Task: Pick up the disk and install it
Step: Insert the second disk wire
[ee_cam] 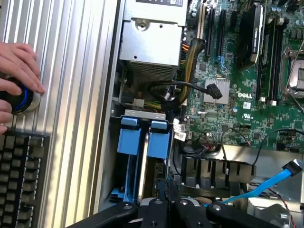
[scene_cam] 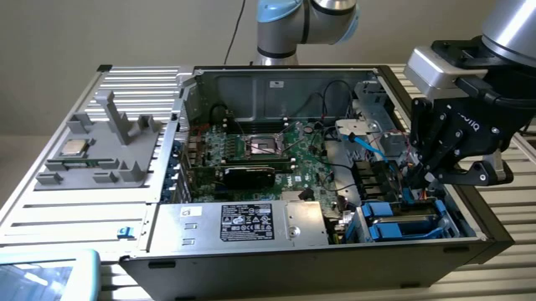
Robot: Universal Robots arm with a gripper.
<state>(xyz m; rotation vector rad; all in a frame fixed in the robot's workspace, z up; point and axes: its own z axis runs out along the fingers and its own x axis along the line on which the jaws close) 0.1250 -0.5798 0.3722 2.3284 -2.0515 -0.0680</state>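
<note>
a ribbed aluminium table (scene_cam: pixel 75 207) carries everything; an open computer case (scene_cam: pixel 318 266) lies on it on its side; just beside the case, toward the exterior view's left, sits a grey parts holder (scene_cam: pixel 105 153); in the wrist view a keyboard (ee_cam: pixel 21 180) and a blue-lit knob (ee_cam: pixel 21 99) under a person's hand (ee_cam: pixel 16 71) also rest on the slats

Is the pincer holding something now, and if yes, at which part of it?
No. The pincer is shut, low over the blue carriers in the drive bay, but no frame shows anything gripped between its tips.
</note>
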